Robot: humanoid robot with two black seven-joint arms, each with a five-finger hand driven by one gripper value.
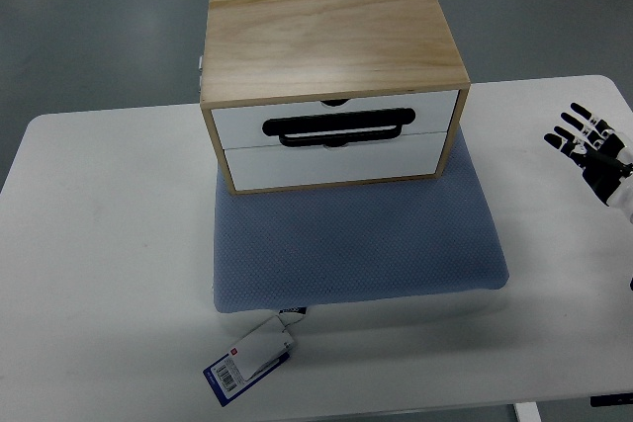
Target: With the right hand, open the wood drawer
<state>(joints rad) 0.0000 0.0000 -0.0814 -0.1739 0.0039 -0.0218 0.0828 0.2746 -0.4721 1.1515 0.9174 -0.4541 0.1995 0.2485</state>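
Observation:
A small wooden drawer box [331, 42] with two white drawer fronts stands on a blue mat [356, 239] at the table's middle. The upper drawer [336, 118] carries a black bar handle [337, 127]; the lower drawer [331, 163] sits beneath it. Both drawers look closed flush. My right hand [586, 143] rests at the table's right edge, well to the right of the box, fingers spread and holding nothing. The left arm does not show.
The white table [99, 244] carries the mat and box. A barcode tag [247, 365] on a string lies at the mat's front left corner. Grey floor lies beyond the table.

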